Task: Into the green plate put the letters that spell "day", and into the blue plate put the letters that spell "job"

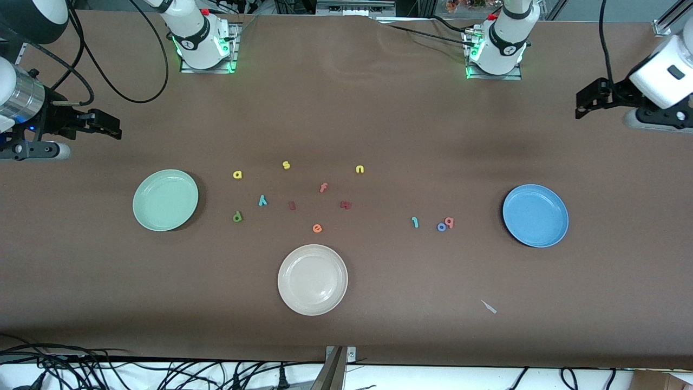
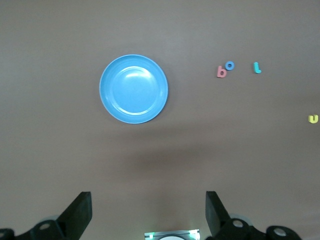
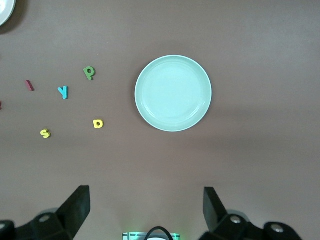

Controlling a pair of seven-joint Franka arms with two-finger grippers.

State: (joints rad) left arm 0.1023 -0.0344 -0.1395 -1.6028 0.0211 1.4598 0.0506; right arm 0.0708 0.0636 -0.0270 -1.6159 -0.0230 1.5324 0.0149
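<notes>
Black-fingered left gripper [image 1: 580, 105] and right gripper [image 1: 111, 128] hover apart (fingers spread).

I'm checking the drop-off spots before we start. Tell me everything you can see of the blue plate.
The blue plate is round, mid-blue, with a shallow raised rim and a smooth, slightly glossy surface that looks like plastic. It lies flat and upright on the brown table, toward the left arm's end. It holds nothing, and nothing touches it. The closest letters, the pinkish-red "b" and blue "o", lie apart from it, toward the table's middle. The left wrist view looks down on it from above.
</notes>
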